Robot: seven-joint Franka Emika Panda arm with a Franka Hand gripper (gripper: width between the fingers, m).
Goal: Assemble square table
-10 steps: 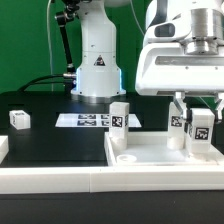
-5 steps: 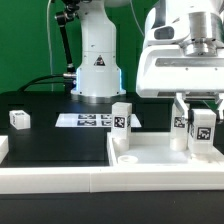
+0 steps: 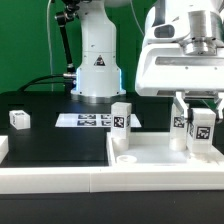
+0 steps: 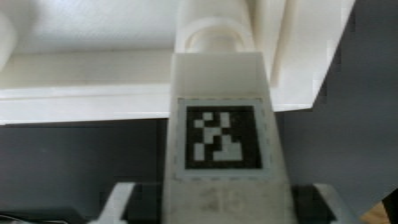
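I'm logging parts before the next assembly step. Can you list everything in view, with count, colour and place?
table top: one, white, on the black surface, at the exterior view's right.
legs: four, white with black-and-white tags; one loose on the black surface at the exterior view's left, two upright on the table top, one gripped.
marker board: one, white with black tags, flat on the black surface behind the table top.
rail: one, white, along the near edge.
robot base: one, white, at the back.
tool: one, white, closed on the fourth leg.
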